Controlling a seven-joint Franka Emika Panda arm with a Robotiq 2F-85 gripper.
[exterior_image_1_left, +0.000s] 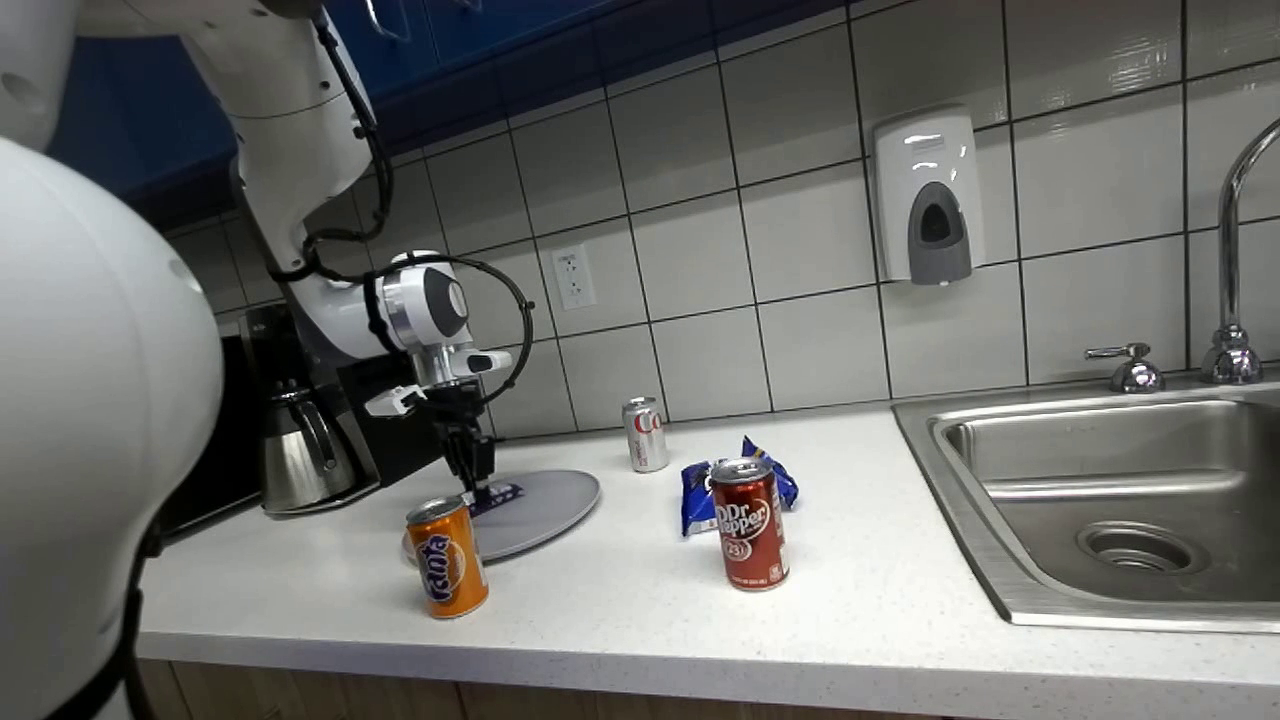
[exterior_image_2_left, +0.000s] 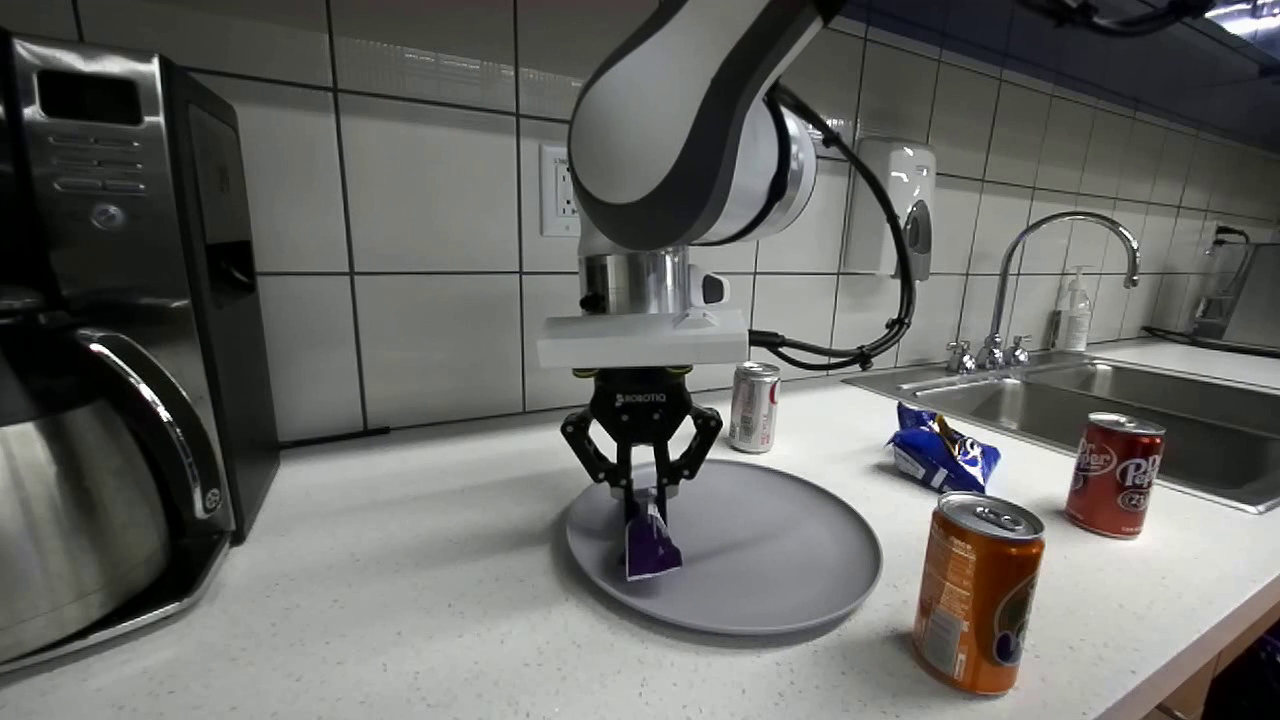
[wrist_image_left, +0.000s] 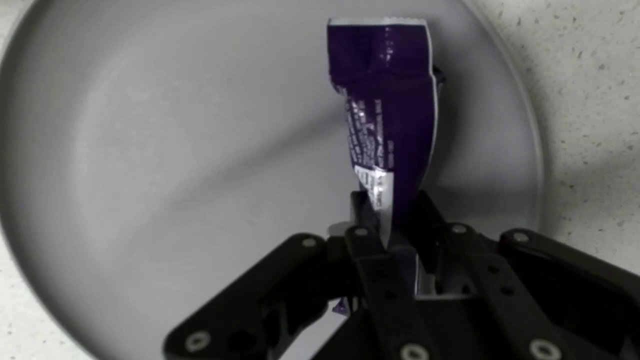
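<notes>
- In an exterior view: black two-fingered claw (exterior_image_1_left: 480, 488) over round grey plate (exterior_image_1_left: 550, 508).
- In an exterior view: slim purple plastic wrapper (exterior_image_2_left: 652, 552) behind white table's (exterior_image_2_left: 400, 610) front edge.
- Wrist view: claw nearly closed on it; gripping seems the step, steadiness next.

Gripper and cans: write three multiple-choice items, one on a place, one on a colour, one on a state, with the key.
1. Where is the wrapper?
A. In the sink
B. In the gripper, over the plate
C. On the floor

2. What colour is the can nearest the wall?
A. Green
B. Purple
C. Silver

3. How is the orange can placed?
A. Upright
B. On its side
C. Upside down

1 B: the wrist view shows it between the fingers.
2 C: its silver body shows in both exterior views.
3 A: its top faces up in both exterior views.
</notes>
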